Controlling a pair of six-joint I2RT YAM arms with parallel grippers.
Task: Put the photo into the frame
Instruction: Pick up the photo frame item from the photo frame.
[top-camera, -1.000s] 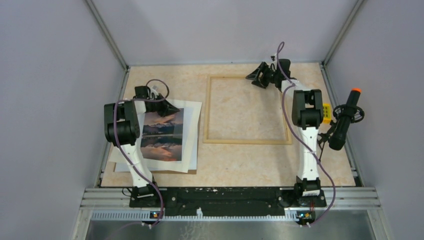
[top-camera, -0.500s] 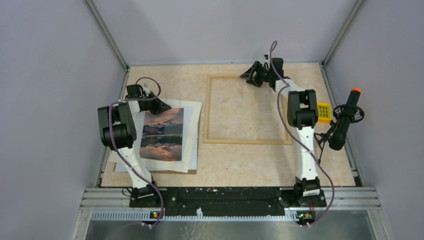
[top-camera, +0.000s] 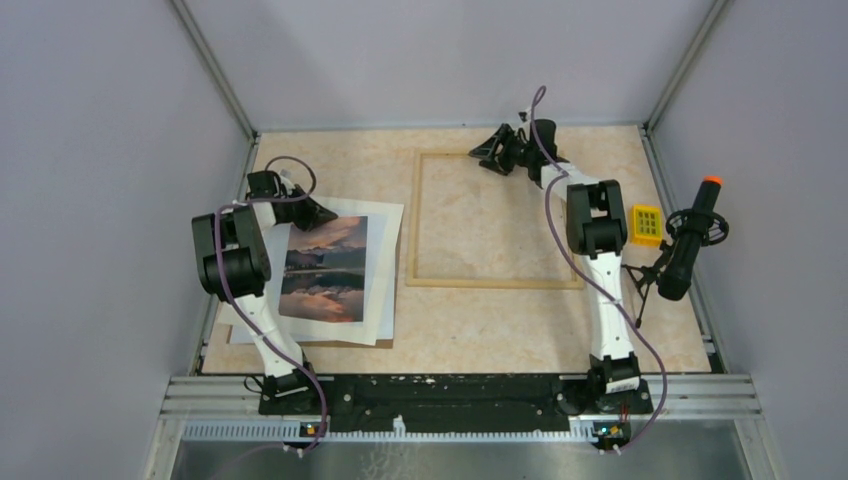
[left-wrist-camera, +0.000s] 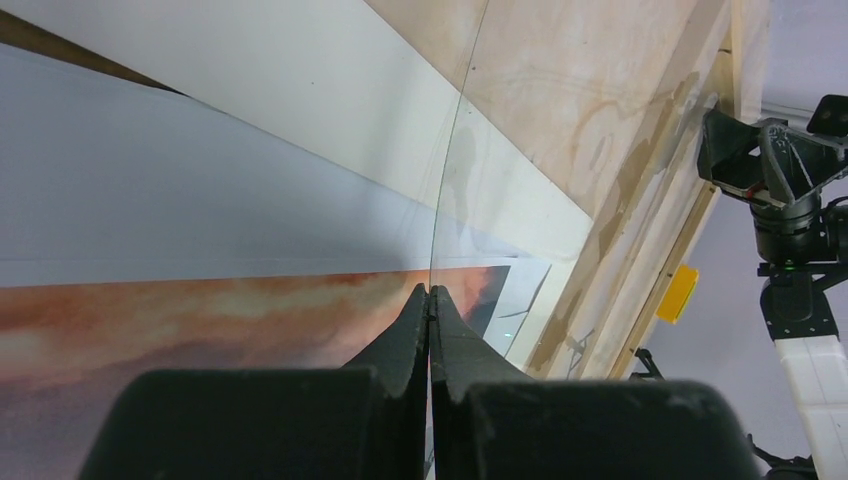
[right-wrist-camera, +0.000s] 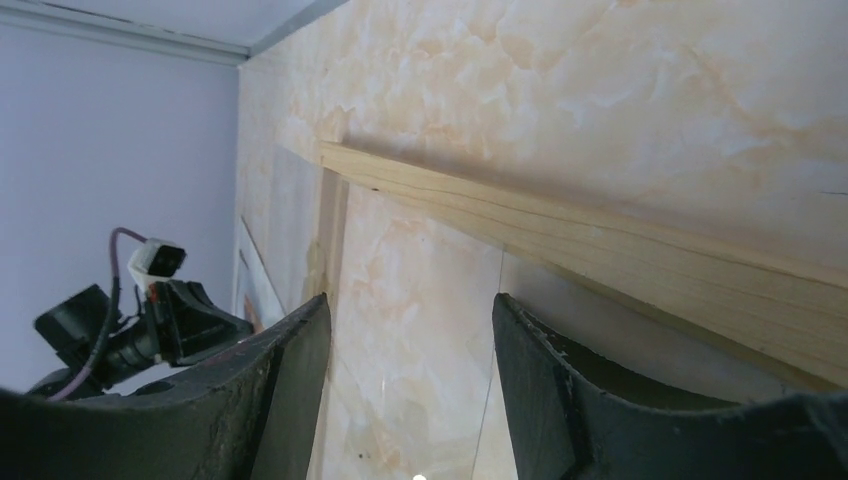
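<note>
Along the frame (top-camera: 495, 283), the right tool (top-camera: 482, 156) has shifted left.

The white-and-black left arm (top-camera: 232, 262) reaches far, wrist bent right, its black 2-finger left gripper (left-wrist-camera: 430, 292) pressed fully together. The matching right arm (top-camera: 592, 218) stretches far, its black right gripper (right-wrist-camera: 410, 305) pointing left, jaws parted.

Two robot arms, left (top-camera: 240, 265) and right (top-camera: 598, 232); one photo (top-camera: 325, 268); one wooden frame (top-camera: 495, 283); one white mat (top-camera: 385, 270); one yellow gridded block (top-camera: 647, 221); one orange-tipped black handle (top-camera: 690, 240).
</note>
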